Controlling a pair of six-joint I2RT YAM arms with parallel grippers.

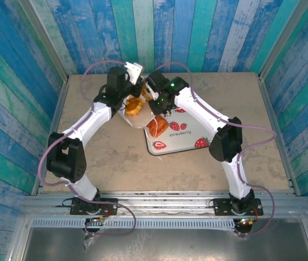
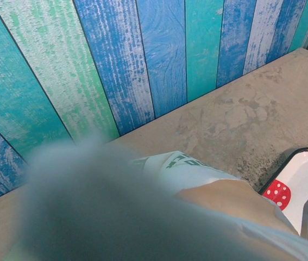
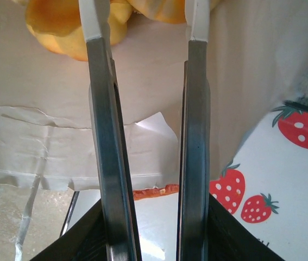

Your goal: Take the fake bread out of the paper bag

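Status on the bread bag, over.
Left gripper shut at paper bag's far end. Right gripper at bag mouth, grip unclear. Orange fake bread inside; one loaf at tray edge.

Top external: mounted high above and behind the arm bases (image 1: 91, 206), facing down and forward. It covers the whole table (image 1: 105, 157) up to the plank wall (image 1: 170, 32) at its far edge. Left wrist: raised and close, facing the far edge and the wall. Right wrist: very close, sighting along the right gripper (image 3: 145, 22) into the paper bag (image 3: 45, 147). All three views share the bag and the strawberry tray (image 3: 289, 163).
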